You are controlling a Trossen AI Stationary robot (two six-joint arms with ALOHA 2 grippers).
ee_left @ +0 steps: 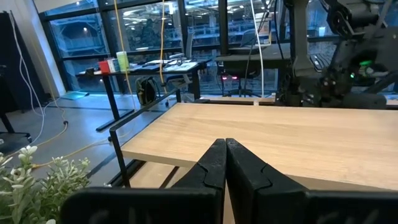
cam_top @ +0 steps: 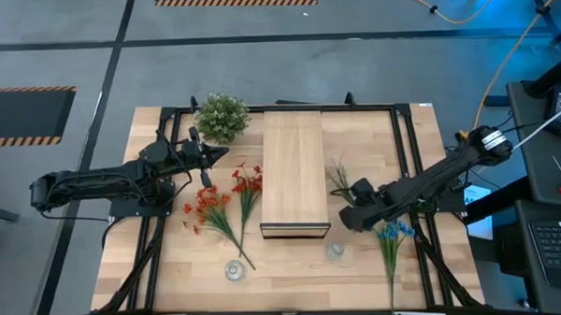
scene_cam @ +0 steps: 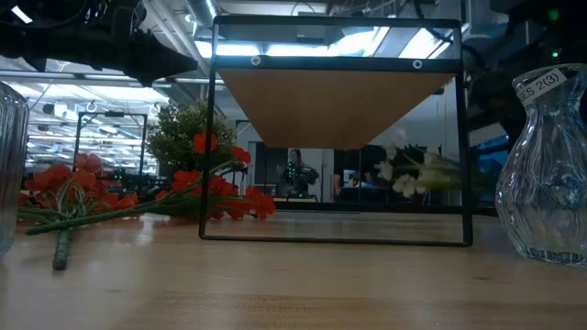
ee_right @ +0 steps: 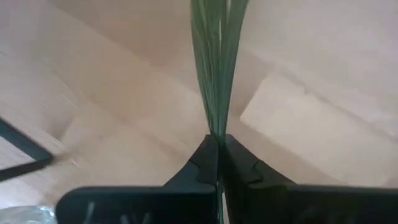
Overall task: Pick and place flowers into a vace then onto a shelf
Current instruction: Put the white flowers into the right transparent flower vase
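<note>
My right gripper (cam_top: 349, 202) is shut on a white-bloomed flower spray (cam_top: 338, 177) just right of the shelf (cam_top: 292, 171), a long pale wood box in the table's middle. Its blooms (scene_cam: 408, 174) show behind the shelf's frame in the low view. Two red-orange sprays (cam_top: 228, 199) lie on the table left of the shelf. A blue spray (cam_top: 392, 236) lies near the front right. Two clear glass vases (cam_top: 234, 269) (cam_top: 335, 252) stand near the front edge. My left gripper (cam_top: 215, 158) is shut and level, left of the shelf. My right gripper pinches the white spray's bundle of thin green stems (ee_right: 215, 127) between its two fingers, at their free ends. The fingers slant steeply down from the table's right. The stems run on past the fingertips toward the far edge. Whether the blooms rest on the table, I cannot tell.
A round bushy green-white plant (cam_top: 221, 116) stands at the far edge, left of the shelf. A black metal frame (cam_top: 406, 144) runs around the work area. The nearer vase (scene_cam: 546, 174) stands close to my right arm.
</note>
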